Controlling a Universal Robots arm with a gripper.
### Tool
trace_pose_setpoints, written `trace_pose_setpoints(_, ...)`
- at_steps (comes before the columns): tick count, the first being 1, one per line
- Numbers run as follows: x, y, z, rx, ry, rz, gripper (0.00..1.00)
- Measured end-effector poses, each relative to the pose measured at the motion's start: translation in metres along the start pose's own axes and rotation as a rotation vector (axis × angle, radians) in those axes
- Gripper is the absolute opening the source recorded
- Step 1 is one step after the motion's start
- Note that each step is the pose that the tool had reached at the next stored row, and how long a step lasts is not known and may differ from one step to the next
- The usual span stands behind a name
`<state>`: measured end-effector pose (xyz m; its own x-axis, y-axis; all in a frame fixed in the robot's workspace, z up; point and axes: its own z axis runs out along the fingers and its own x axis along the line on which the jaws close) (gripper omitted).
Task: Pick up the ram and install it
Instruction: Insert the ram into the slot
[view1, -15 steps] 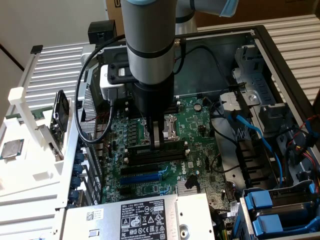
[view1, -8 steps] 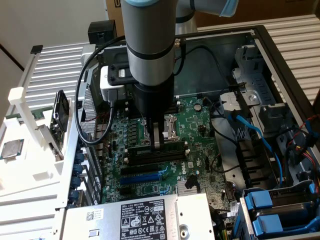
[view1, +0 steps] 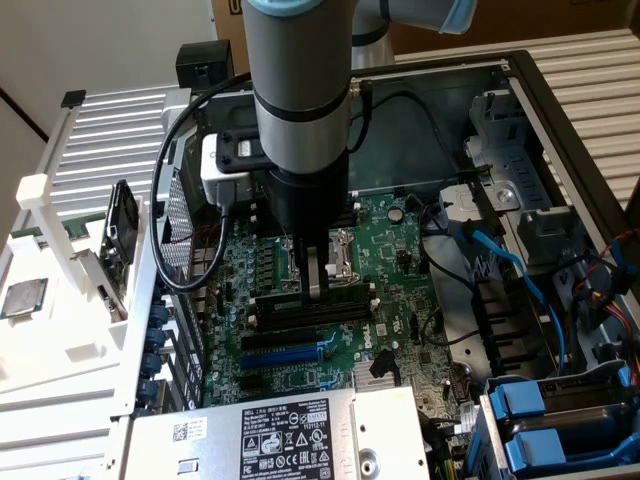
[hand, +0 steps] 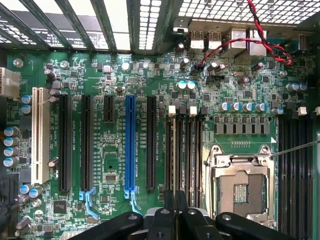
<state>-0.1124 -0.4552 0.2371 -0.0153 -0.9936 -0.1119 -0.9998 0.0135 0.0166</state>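
My gripper (view1: 318, 292) hangs straight down over the green motherboard (view1: 400, 250), beside the silver processor socket (view1: 338, 255). Its tips reach the row of black memory slots (view1: 300, 325). A long dark stick that I take for the ram (view1: 285, 306) stands on edge in the slot nearest the socket, directly under the fingers. The fingers are nearly together on its top edge. In the wrist view the gripper (hand: 176, 200) lines up with the memory slots (hand: 195, 150), and the ram (hand: 178, 160) shows as a thin dark edge running away from the fingertips.
The open computer case (view1: 560, 130) walls in the board. A blue expansion slot (view1: 285, 352) and the labelled power supply (view1: 290, 440) lie nearer the camera. Blue cables (view1: 500, 260) and drive bays (view1: 540, 425) crowd the exterior view's right. A white rack (view1: 60, 330) on the left holds a square processor chip (view1: 22, 298).
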Motion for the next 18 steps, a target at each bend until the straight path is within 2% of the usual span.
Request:
trace_pose_setpoints(14, 0.0009, 0.0, 0.0011, 0.0, 0.0, 0.0, 0.12)
trace_pose_setpoints(18, 0.0008, 0.0, 0.0014, 0.0022, -0.0002, -0.002, 0.12)
